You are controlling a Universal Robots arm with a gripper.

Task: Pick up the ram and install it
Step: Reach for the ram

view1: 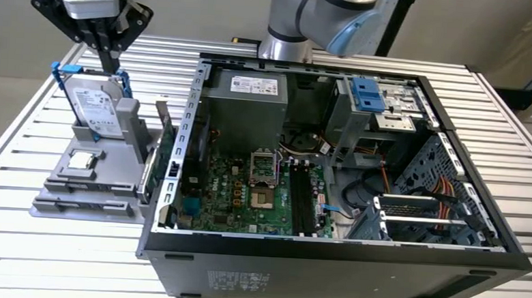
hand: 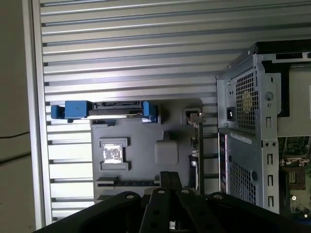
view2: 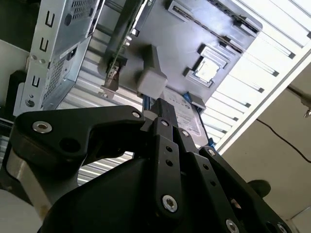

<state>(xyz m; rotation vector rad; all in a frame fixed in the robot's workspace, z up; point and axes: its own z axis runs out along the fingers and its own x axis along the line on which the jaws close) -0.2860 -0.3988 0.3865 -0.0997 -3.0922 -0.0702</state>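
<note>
Gripper [view1: 114, 64] has its fingers pressed together and is pinching nothing. In the exterior view it hangs over the hard drive [view1: 96, 109]; can't tell if it touches the top edge. Ram [view1: 157, 147] is apart from the gripper, at roughly its 6 o'clock. It stands on edge in the long holders at the fixture's [view1: 72, 204] 6 o'clock end. First wrist view: ram [hand: 199, 150] is edge-on, a dark strip along the fixture's lower edge, off to one side of the gripper [hand: 170, 178].

Fixture holds:
- hard drive, upright in a blue bracket, at the 12 o'clock end
- CPU [view1: 83, 158], flat in a recess near the middle
- ram, in the long holders at the 6 o'clock end

Case sits open on the tabletop [view1: 24, 245] at 3 o'clock of the fixture, with the motherboard [view1: 236, 188] inside.
</note>
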